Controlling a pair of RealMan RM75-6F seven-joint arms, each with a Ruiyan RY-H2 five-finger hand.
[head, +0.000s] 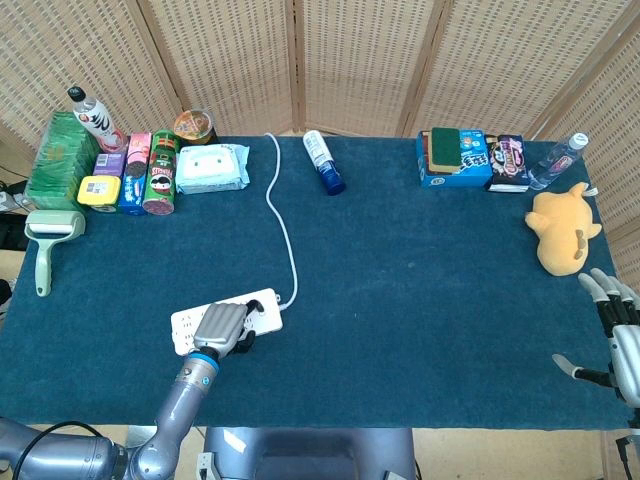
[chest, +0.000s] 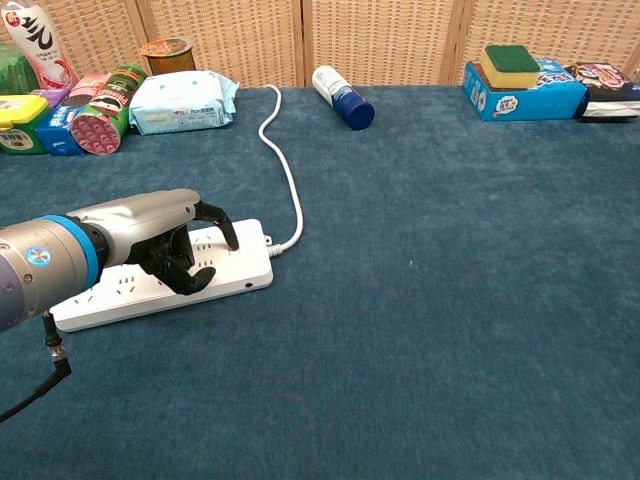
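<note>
A white power strip (head: 264, 307) (chest: 245, 262) lies flat near the front left of the blue table, and its white cable (head: 283, 220) (chest: 285, 175) runs toward the back edge. My left hand (head: 222, 327) (chest: 165, 235) sits over the middle of the strip and rests its fingertips on it. Its fingers curl over the top while the thumb presses the near side. My right hand (head: 615, 335) hangs at the front right table edge with its fingers spread, holding nothing. It is nearest to a yellow plush toy (head: 560, 228).
At the back left stand a crisps can (head: 160, 172) (chest: 105, 105), a wipes pack (head: 212, 166) (chest: 182, 100), small boxes and a bottle. A lint roller (head: 48, 238) lies at the left edge. A blue-capped bottle (head: 323, 162) (chest: 342, 96) lies at back centre, with a blue box and sponge (head: 453, 155) (chest: 522, 82) at back right.
</note>
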